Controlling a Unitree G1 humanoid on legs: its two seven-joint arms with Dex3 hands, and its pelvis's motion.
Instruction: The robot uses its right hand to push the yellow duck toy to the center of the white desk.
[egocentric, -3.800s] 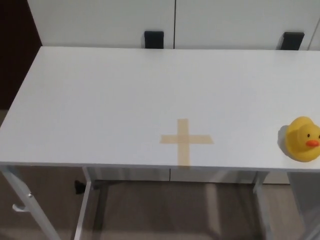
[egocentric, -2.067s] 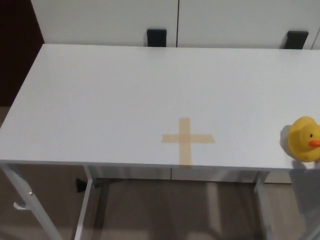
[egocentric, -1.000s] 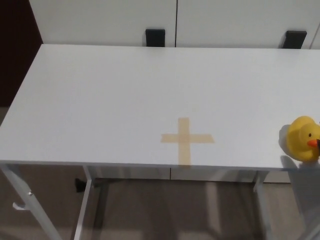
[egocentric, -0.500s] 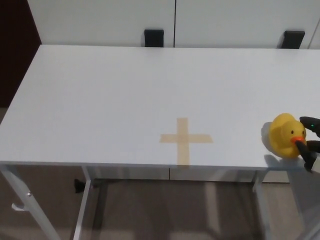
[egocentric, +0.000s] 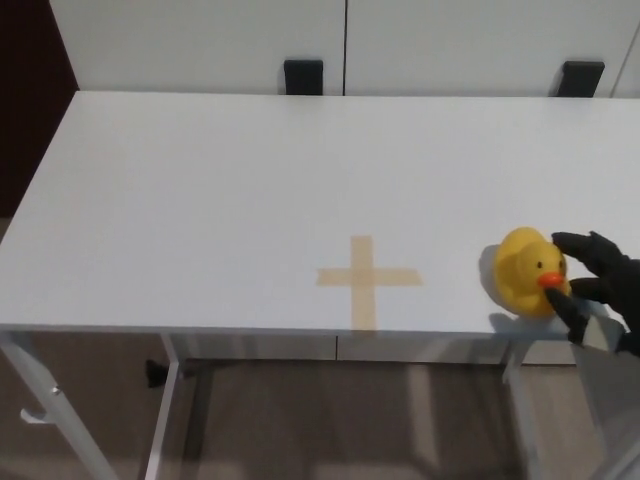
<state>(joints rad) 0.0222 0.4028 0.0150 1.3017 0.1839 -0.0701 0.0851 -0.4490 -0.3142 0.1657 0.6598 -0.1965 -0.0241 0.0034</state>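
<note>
- Sitting upright on the white desk (egocentric: 200, 190), close to its near edge and well toward its right end: the yellow duck toy (egocentric: 526, 272), orange beak pointing right.
- Pressing against the duck's right side, at the beak: the right hand (egocentric: 600, 280), black, reaching in from the right edge of the picture.
- Spreading apart, not wrapping the toy: its fingers (egocentric: 580, 243), one lying just above the beak, another angling down below it past the desk's near edge; holding nothing, only touching.
- Lying flat on the desk to the left of the duck, apart from it, near the near edge: a tan tape cross (egocentric: 364, 279).
- Separating duck and cross: a strip of bare white desktop.
- Showing nowhere in the head view: the left hand.
- Standing behind the far edge of the desk: a pale wall of panels (egocentric: 200, 40), with two small black blocks (egocentric: 303, 76) at its foot, one near the middle, the other (egocentric: 581, 78) far to the right.
- Showing under the near edge: white desk legs (egocentric: 170, 420) and a beige floor (egocentric: 330, 420).
</note>
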